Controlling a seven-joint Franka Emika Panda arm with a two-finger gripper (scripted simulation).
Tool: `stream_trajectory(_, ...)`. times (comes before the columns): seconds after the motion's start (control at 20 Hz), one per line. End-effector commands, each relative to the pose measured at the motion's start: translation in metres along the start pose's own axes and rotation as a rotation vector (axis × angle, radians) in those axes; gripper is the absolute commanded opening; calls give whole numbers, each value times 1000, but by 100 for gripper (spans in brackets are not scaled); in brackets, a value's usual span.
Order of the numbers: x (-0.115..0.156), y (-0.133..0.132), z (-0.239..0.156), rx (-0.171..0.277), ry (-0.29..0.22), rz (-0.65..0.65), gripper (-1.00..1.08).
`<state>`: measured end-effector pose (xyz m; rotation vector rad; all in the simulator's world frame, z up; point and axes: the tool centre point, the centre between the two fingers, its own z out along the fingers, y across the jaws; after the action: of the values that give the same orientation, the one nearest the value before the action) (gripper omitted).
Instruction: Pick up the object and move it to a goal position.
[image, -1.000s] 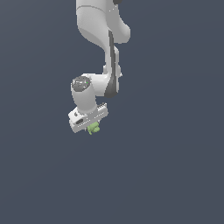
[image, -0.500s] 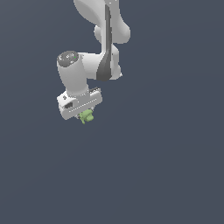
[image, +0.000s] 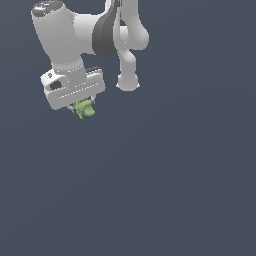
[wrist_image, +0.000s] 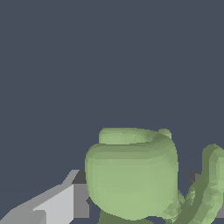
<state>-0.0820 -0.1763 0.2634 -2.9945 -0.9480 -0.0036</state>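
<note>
Exterior view — object (image: 85, 108) (pincer-held (image: 83, 107)) aloft

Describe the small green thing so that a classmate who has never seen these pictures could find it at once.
Start at the big white robot arm in the exterior view's upper left and follow it down to the gripper at its end. The green lump is clamped there, over plain dark grey ground. It is the only coloured thing, knobbly and far smaller than the gripper.
</note>
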Motion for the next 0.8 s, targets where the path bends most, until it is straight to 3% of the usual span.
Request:
stream_trajectory(0.0, -12, 3, -29, 1, 0, 0, -100)
stream_trajectory(0.4, -44, 15, -110, 1, -1, 0, -100)
stream_trajectory(0.75, -61, 23, -156, 1, -2, 0, -100)
